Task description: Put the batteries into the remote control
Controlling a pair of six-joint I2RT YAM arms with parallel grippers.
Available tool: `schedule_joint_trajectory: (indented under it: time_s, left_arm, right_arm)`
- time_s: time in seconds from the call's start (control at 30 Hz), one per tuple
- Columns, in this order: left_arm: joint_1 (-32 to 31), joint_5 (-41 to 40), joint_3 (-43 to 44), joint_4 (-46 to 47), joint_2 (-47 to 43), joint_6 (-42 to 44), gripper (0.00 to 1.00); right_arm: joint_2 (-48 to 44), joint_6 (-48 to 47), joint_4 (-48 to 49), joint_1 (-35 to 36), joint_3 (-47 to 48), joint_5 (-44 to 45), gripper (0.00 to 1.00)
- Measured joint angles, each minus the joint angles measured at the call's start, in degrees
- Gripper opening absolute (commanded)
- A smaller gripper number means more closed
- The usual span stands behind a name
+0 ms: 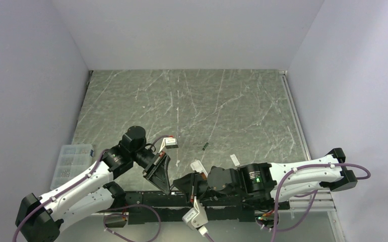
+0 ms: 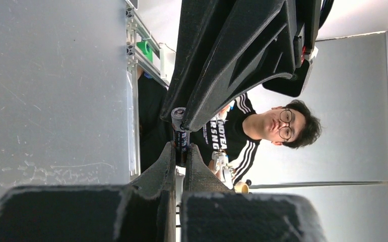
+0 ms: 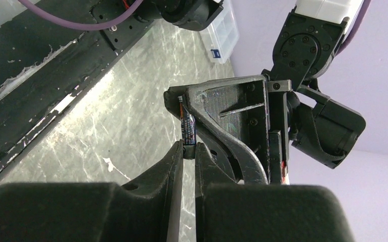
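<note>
Up off the tabletop (image 3: 126, 121) near its front edge, the left claw (image 2: 181, 154) is clamped on one end of a battery (image 3: 188, 128) whose long axis runs straight into the right claw (image 3: 189, 151), which pinches the other end.

- left arm (image 1: 76, 187): white shells, black joints
- right arm (image 1: 305, 172): the same, with a green light (image 1: 256, 179)
- purple cables (image 1: 281, 194): looped alongside
- left claw (image 2: 181, 151), right claw (image 3: 189, 151): black, triangular fingers
</note>
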Motion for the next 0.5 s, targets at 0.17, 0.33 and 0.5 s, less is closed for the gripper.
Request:
schedule_joint_trajectory:
  time_s: [0.17,0.33,0.5]
  left_arm:
    - [0.0,-0.3,1.3,-4.1,0.4,3.5,0.34]
    - [0.0,-2.3,6.8,-13.8,1.5,11.5,0.4]
    - [0.0,-8.2,12.1,-23.5,3.7,19.9,0.52]
  right_arm:
    - [0.0,0.1,0.0,0.2,-0.2,0.6,0.0]
    - [-0.8,1.4,-0.1,0.2,-0.4,2.0,0.0]
    - [-3.6,6.8,-2.9,0.2,-0.8,3.1,0.0]
